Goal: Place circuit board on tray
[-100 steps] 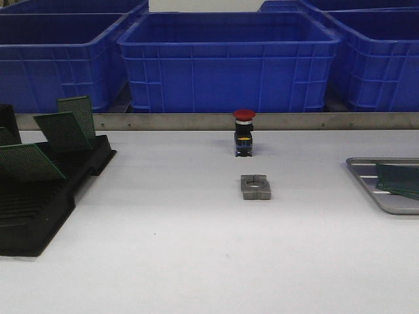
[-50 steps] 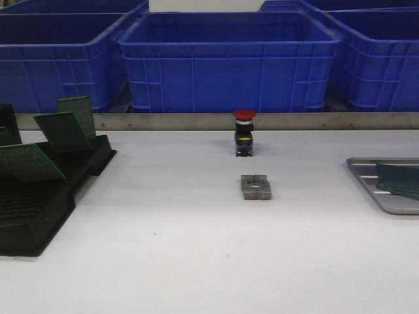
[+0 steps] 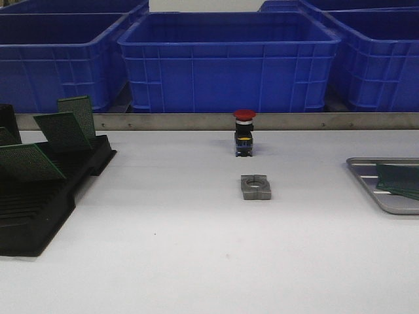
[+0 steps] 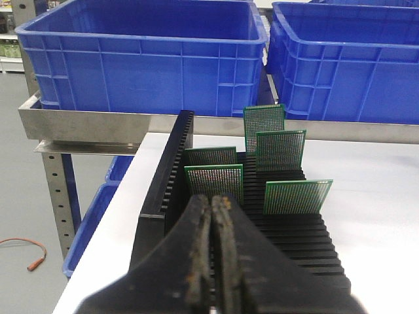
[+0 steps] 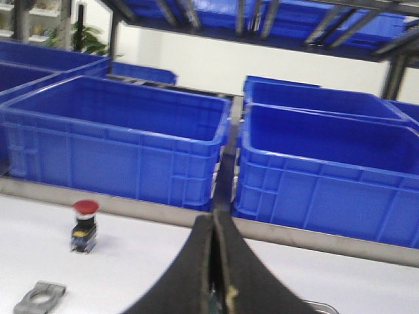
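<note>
Several green circuit boards [image 3: 64,131] stand in a black slotted rack [image 3: 39,209] at the left of the table. The silver tray [image 3: 366,180] lies at the right edge, with green boards [image 3: 399,178] flat on it. Neither gripper shows in the front view. In the left wrist view my left gripper [image 4: 213,199] is shut and empty, just short of the rack [image 4: 294,235], its tips near the closest board [image 4: 215,184]. In the right wrist view my right gripper [image 5: 214,216] is shut above the table, with a corner of the tray [image 5: 322,306] beside it.
A red-capped push button [image 3: 244,133] stands mid-table, with a grey metal block [image 3: 255,187] in front of it. Deep blue bins [image 3: 229,62] line a shelf behind a metal rail [image 3: 196,121]. The table's left edge drops off beside the rack [image 4: 98,261].
</note>
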`<state>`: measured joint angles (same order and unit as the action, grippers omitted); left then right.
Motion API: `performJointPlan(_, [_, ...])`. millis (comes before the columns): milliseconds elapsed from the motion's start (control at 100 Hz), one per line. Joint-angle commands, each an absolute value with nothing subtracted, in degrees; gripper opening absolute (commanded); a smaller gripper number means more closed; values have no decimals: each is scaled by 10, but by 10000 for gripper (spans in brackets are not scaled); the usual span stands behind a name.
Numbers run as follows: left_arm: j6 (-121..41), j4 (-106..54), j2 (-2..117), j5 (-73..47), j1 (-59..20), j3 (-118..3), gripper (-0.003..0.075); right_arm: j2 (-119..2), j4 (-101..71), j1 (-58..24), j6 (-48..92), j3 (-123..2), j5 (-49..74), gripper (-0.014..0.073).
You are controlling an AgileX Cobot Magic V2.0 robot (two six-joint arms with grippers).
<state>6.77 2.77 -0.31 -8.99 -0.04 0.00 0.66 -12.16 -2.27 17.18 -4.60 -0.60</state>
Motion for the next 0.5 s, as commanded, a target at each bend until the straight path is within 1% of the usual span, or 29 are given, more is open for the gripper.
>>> performJointPlan(0, [69,24,-21,-43,-3,27,-20,9,34,-23,-10,-33,-69,-61])
performJointPlan(70, [69,24,-21,-43,-3,27,-20,10,71,-21,-80,-4,-54,-61])
performJointPlan(120, [69,24,-21,-43,-3,27,-20,16,76,-18,-99,10,-50,-61])
performJointPlan(160, [69,24,-21,-43,-3,27,-20,21,81,-15,-99,9,-21,-61])
performJointPlan(490, [69,24,-21,-43,-3,27,-20,22,91,-8,-99,10,-49,-61])
